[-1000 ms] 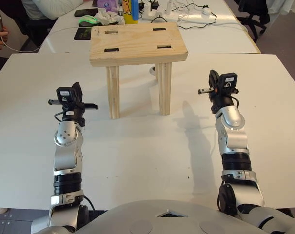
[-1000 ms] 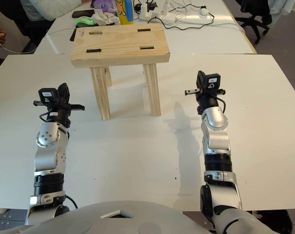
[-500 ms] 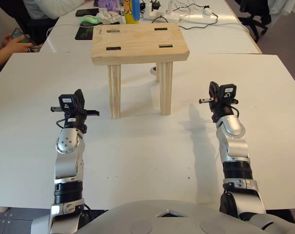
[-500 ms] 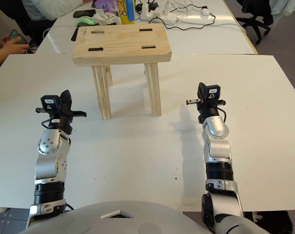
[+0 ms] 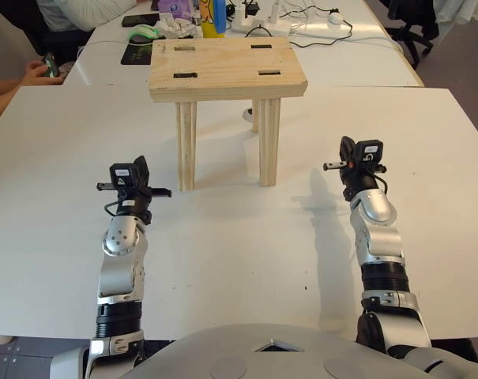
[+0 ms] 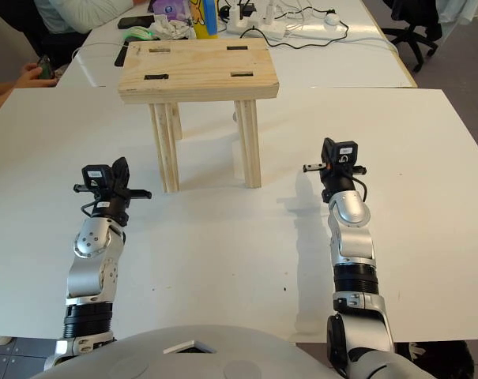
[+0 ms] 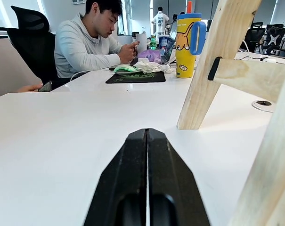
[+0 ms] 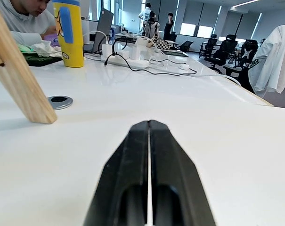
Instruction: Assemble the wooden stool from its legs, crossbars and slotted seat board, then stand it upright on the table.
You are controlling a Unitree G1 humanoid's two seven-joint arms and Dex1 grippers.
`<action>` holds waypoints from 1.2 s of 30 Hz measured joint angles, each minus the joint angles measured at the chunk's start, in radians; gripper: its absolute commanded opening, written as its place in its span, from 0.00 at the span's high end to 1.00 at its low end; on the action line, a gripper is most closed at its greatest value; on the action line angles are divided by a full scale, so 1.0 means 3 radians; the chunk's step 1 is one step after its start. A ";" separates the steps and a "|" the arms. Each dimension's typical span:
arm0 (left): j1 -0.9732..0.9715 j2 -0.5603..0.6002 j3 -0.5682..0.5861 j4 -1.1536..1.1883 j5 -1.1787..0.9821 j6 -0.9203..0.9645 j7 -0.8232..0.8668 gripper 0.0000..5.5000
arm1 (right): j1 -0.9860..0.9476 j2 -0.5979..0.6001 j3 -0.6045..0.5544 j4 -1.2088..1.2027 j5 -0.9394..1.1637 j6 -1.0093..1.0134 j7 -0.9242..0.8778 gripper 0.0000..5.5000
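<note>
Eye views: stool (image 5: 227, 67), assembled, upright on four legs at the far middle of the white worktop (image 5: 239, 253), slotted seat (image 6: 197, 65) uppermost. Left hand (image 5: 133, 188) near its front left, apart from it; right hand (image 5: 352, 163) well to its right. Left wrist view: fingers (image 7: 133, 160) pressed together, holding nothing; a leg (image 7: 206, 70) and crossbar (image 7: 248, 75) close ahead; yellow cup (image 7: 187, 42) beyond. Right wrist view: fingers (image 8: 135, 155) pressed together, holding nothing, low over the worktop; one leg foot on it.

Before me, the broad white table (image 5: 223, 260) bears the pale wooden stool (image 5: 227, 67), upright on four legs near its far edge, a round grey cable port (image 8: 60, 101) beside it.
</note>
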 measured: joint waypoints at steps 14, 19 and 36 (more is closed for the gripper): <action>-0.0173 0.0017 0.0007 0.0142 -0.0005 -0.0054 -0.0016 1.00 | -0.0024 0.0043 0.0023 0.0178 -0.0011 -0.0111 0.0001 1.00; -0.0253 0.0022 0.0007 0.0192 -0.0005 -0.0082 -0.0024 1.00 | -0.0060 0.0043 0.0025 0.0231 -0.0013 -0.0137 0.0001 1.00; -0.0354 0.0039 0.0003 0.0325 0.0021 -0.0180 -0.0029 1.00 | -0.0173 0.0043 0.0026 0.0357 -0.0012 -0.0214 0.0004 1.00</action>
